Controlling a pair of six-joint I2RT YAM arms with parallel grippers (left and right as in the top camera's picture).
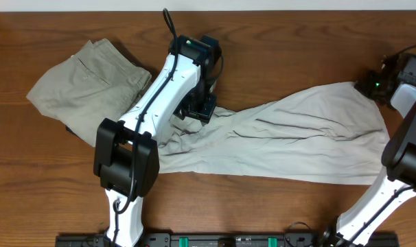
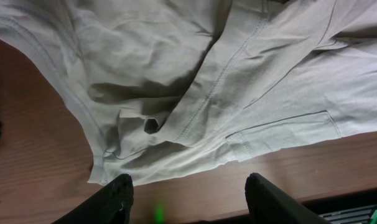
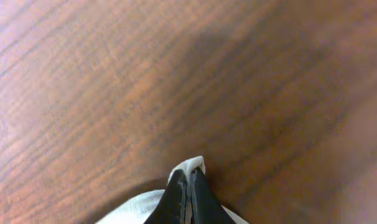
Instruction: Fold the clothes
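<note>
Because the pale pair of trousers is thin, limp cloth with no stiffness of its own, it will likely sag, stretch and bunch wherever nothing supports it, so hems and corners look like better holds than the middle of a panel. It lies across the centre and right of the wooden tabletop (image 1: 276, 41), drawn into a long slanted band that runs from a rumpled heap under the left arm to a point at the far right. The khaki trousers (image 1: 84, 86) sit folded at the upper left, near the heap, though the arm hides whether the two touch. The right tool (image 1: 370, 85) pinches the far-right point: in its wrist view the jaws are closed tight, with a small peak of fabric poking out above them. The left tool (image 2: 191, 196) stands part open and empty at the near edge of the heap, one finger by the cloth's corner and the other over bare wood. Just beyond it a stitched seam (image 2: 219, 81) crosses the wrinkles. That doubled edge should be firmer and less slippery to clamp than a single layer. The pale pair looks light enough for one pinch to lift, but in the heap a pinch may catch only the top layer.
</note>
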